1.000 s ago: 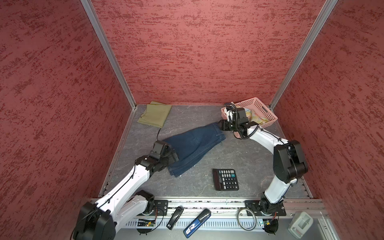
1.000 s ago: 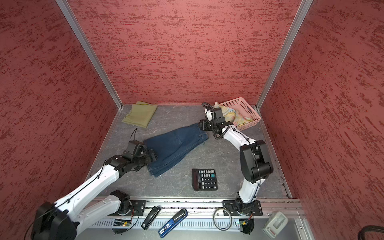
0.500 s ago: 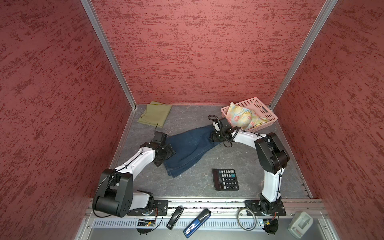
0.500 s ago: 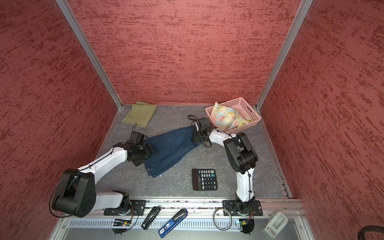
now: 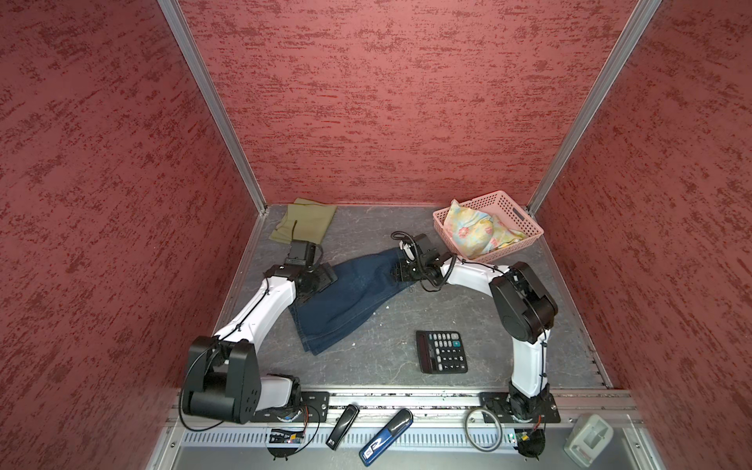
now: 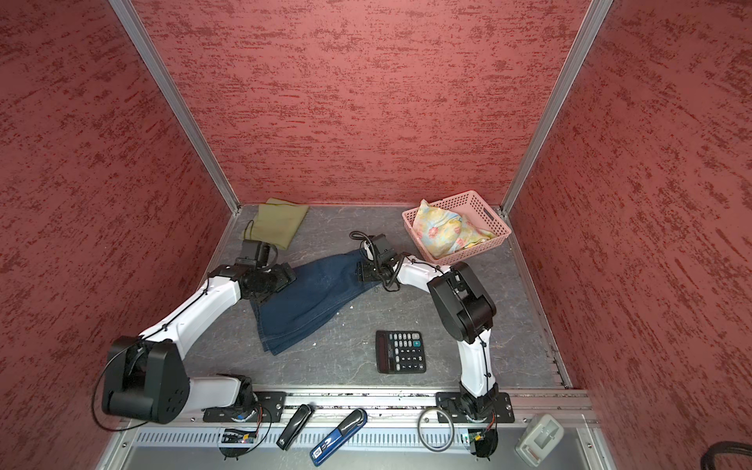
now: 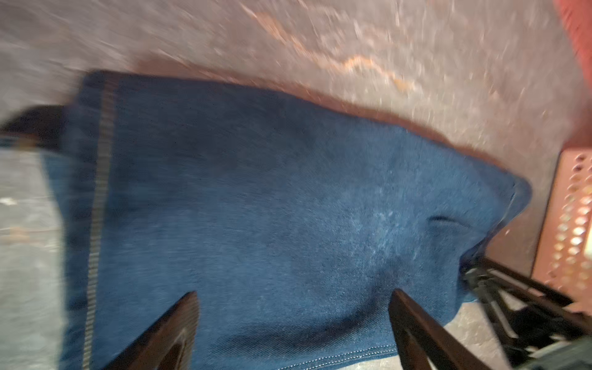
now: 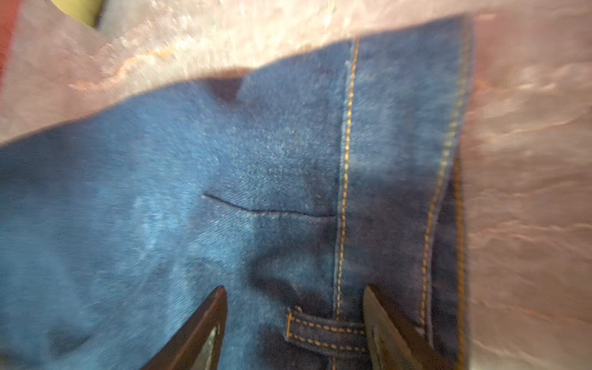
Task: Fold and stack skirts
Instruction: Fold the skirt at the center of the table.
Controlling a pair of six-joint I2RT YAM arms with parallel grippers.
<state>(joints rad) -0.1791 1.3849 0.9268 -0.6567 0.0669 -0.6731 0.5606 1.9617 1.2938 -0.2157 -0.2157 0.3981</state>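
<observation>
The dark blue denim skirt (image 5: 350, 297) (image 6: 313, 301) lies flat in the middle of the table, its hem toward the front. My left gripper (image 5: 325, 276) (image 7: 294, 293) hovers open over its left edge, nothing between the fingers. At the waistband end my right gripper (image 5: 396, 270) (image 8: 294, 288) is open, jaws either side of a belt loop (image 8: 323, 333). The olive-green skirt (image 5: 307, 219) (image 6: 278, 219) lies folded in the back left corner. The floral skirt (image 5: 476, 234) (image 6: 443, 232) is bunched in the pink basket (image 5: 502, 199) (image 6: 468, 201).
A black calculator (image 5: 441, 352) (image 6: 401, 352) lies right of the denim hem. A stapler (image 5: 344, 421), a blue device (image 5: 386, 437) and a ring (image 5: 482, 433) lie on the front rail. Red walls close three sides. The basket (image 7: 573, 224) is close behind the right gripper.
My right gripper has come from the basket down to the denim waistband and its jaws have widened. My left gripper has slid toward the back along the skirt's left edge.
</observation>
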